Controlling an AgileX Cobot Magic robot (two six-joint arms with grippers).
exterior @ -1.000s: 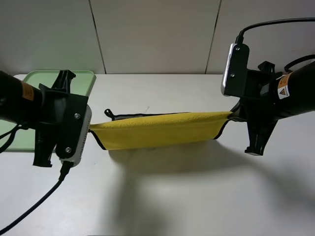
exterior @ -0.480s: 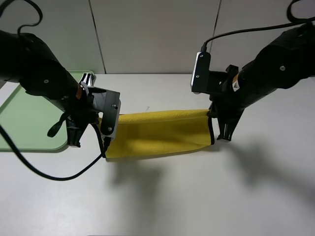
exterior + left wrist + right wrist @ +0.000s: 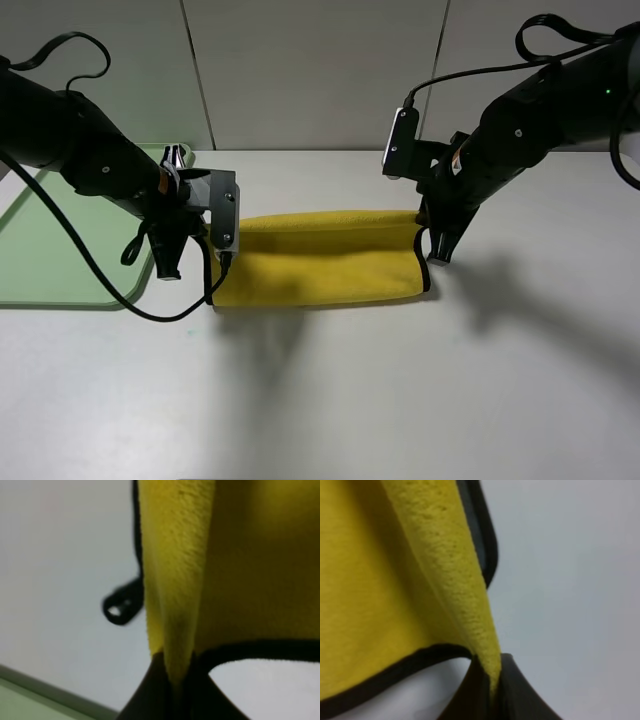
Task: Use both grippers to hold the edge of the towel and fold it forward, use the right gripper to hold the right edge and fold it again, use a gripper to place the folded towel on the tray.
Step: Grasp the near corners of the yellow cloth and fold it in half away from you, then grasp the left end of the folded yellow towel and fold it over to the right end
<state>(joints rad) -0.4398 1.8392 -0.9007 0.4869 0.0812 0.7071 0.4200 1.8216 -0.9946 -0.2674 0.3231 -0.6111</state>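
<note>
Over the last second both arms have dropped lower and drawn in toward each other. The square yellow fluffy microfibre towel (image 3: 320,262), which was stretched in the air between them, has come down onto the white tabletop (image 3: 400,400), doubled over itself into a long band.

The towel lies across the middle of the tabletop, seen from a high camera. Its top layer is still raised a little at both ends.

The left pincer (image 3: 214,258), black with a white-grey side panel, is closed on the towel's left end. Its wrist camera shows yellow pile squeezed between two dark jaws (image 3: 177,680), with the narrow black-trimmed edge (image 3: 260,647) running just beside them. A small black fabric loop (image 3: 121,606) sticks out from the towel's edge nearby.

The right pincer (image 3: 428,235), alike in build, is closed on the towel's right end. Its wrist camera shows the same pinch (image 3: 492,680), the black edge curving away beneath.

A large, flat, pale mint-green plastic tray (image 3: 50,250) with a low rim sits at the far left, near the towel but apart from it. The towel is not on it.
</note>
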